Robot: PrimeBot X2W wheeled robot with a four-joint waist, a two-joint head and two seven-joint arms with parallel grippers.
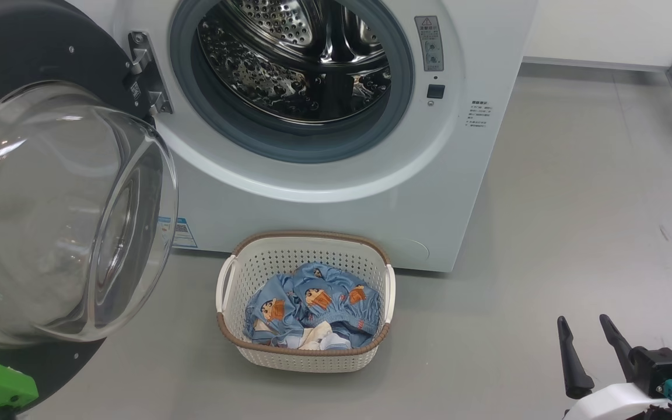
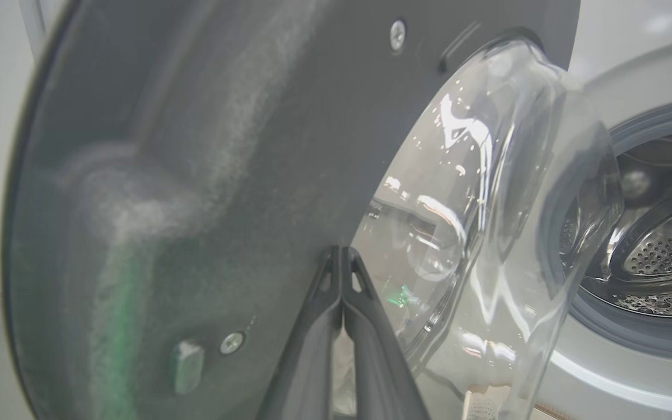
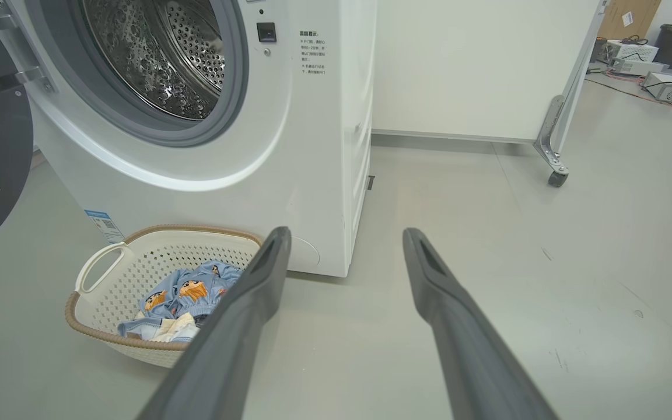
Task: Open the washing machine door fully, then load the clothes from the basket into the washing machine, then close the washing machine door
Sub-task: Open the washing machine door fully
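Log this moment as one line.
door open | left gripper shut at door | right gripper open | clothes in basket | drum empty

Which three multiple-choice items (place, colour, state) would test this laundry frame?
1. Where is the cream perforated plastic basket? A. on the floor before the white front-loading washing machine; B. inside the drum; C. on its top.
2. What colour dominates the printed fabric clothes? A. red; B. light blue; C. green.
3. How is the round black-ringed glass door? A. shut; B. swung open; C. lying on the floor.
Key: 1 A, it stands at the machine's foot; 2 B, blue cloth with cartoon figures; 3 B, the steel drum is exposed.
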